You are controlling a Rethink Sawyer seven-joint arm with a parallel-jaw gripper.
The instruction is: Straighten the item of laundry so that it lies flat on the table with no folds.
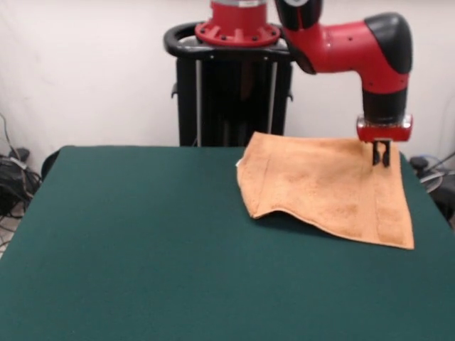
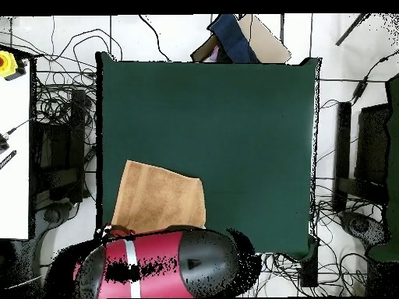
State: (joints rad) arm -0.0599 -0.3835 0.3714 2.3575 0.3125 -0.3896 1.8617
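Since the towel [image 1: 327, 186] is soft and limp, I'd pinch its lifted edge; my gripper [image 1: 382, 154] is at its far corner, but I can't judge whether it's open or closed, or holding it.

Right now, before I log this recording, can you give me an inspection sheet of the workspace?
Surface: large dark green felt-like table, bare apart from the towel.
Job's things: orange-tan terry-cloth towel lies at the table's far right corner in the front view, not flat; its near-left edge is lifted off the surface.
Clutter: nothing seen on the table.
End effector: black end effector on the red and black arm hangs at the towel's far right edge; its state cannot be judged.
Cables: tangled black cables on the floor around the table.
Surroundings: black pedestal behind the table, white wall, white side table.
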